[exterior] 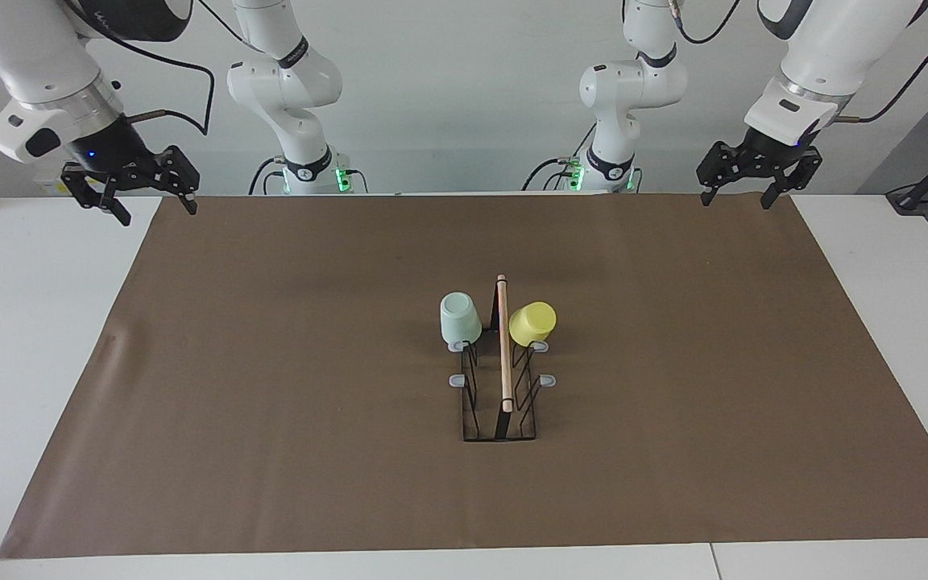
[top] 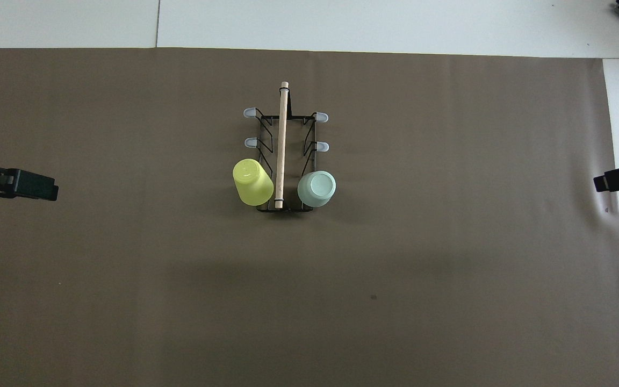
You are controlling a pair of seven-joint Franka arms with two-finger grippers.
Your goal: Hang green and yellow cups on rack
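- We see the counter (exterior: 45,338) under a brown mat (exterior: 271,403), and the rack (exterior: 499,403) stands at the mat's middle, its wooden rod (exterior: 503,346) running straight away from the robots.
- Our right hand (exterior: 130,189) hangs over the mat's corner at the right arm's end, fingers spread wide and holding nothing; this arm waits.
- Our left hand (exterior: 748,181) hangs over the mat's corner at the left arm's end, likewise wide and empty, also waiting.
- The green cup (exterior: 459,320) sits upside down on the prong nearest the robots, on the rod's right-arm side.
- The yellow cup (exterior: 532,324) sits tilted on the matching prong on the rod's left-arm side.
- We judge both cups hung, so the task looks finished: each hand is well apart from its nearer cup, and no reach seems called for.
- Four grey prong tips (top: 249,113) farther from the robots remain bare.
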